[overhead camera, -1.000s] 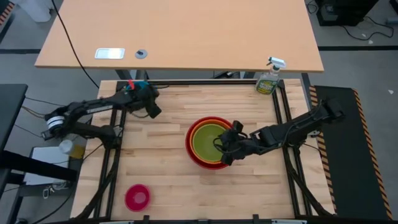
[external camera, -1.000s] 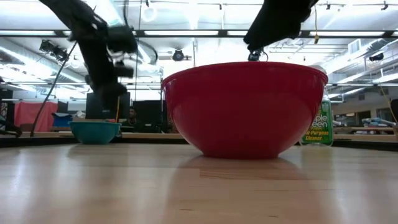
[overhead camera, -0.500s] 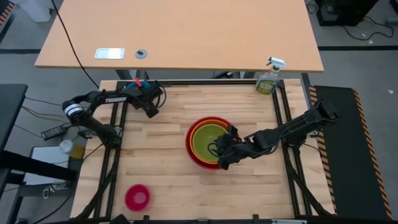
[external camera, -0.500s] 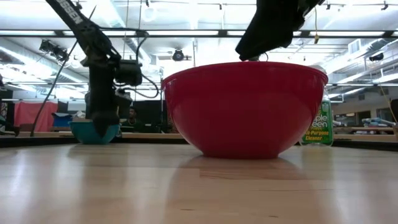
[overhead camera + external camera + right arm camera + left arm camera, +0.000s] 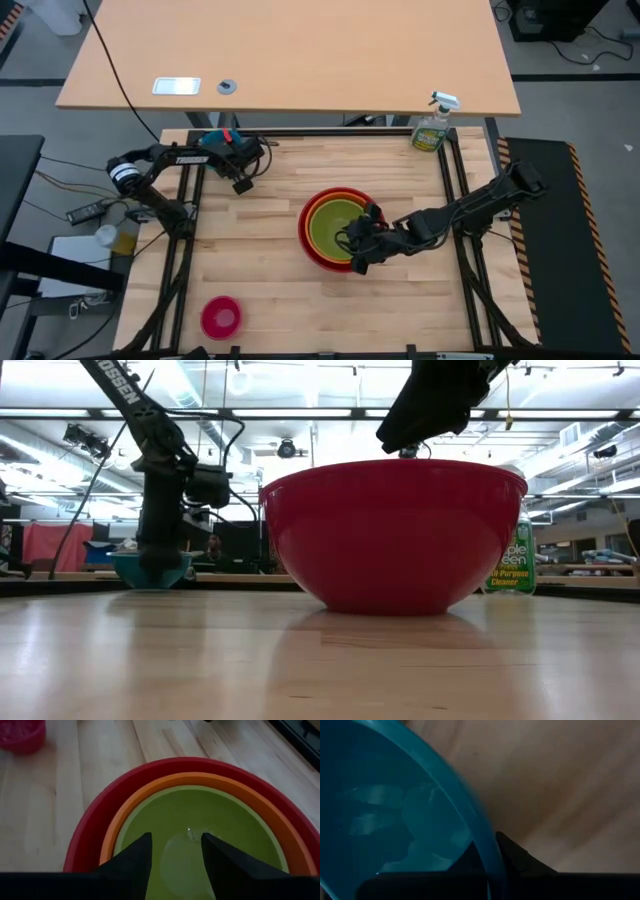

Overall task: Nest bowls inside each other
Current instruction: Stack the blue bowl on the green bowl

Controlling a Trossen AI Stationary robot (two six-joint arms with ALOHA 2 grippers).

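Note:
The blue bowl (image 5: 126,568) stands at the table's far left, with my left gripper (image 5: 162,555) down on it and shut on its rim; the left wrist view looks into its hollow (image 5: 395,805). Mid-table, the red bowl (image 5: 392,535) holds the orange bowl (image 5: 150,790), and the lime green bowl (image 5: 200,815) sits inside that. My right gripper (image 5: 175,865) hangs open over the green bowl's near-right side, with nothing between its fingers. The pink bowl (image 5: 221,317) rests on its base at the near left. My left gripper pinches the blue bowl's rim (image 5: 487,837) between its two fingers. One finger is inside the bowl and the other finger (image 5: 520,860) is outside. The fingers slant steeply down from above. The bowl sits on the table.
A green spray bottle (image 5: 432,128) stands at the table's far right corner. Bare wood lies between the blue bowl and the stacked bowls. A second, larger table (image 5: 290,60) lies beyond the far edge.
My left gripper has come down from above the blue bowl onto its rim, turning a little as it sank; the bowl has stayed in place. My right gripper has eased slightly lower over the stacked bowls.

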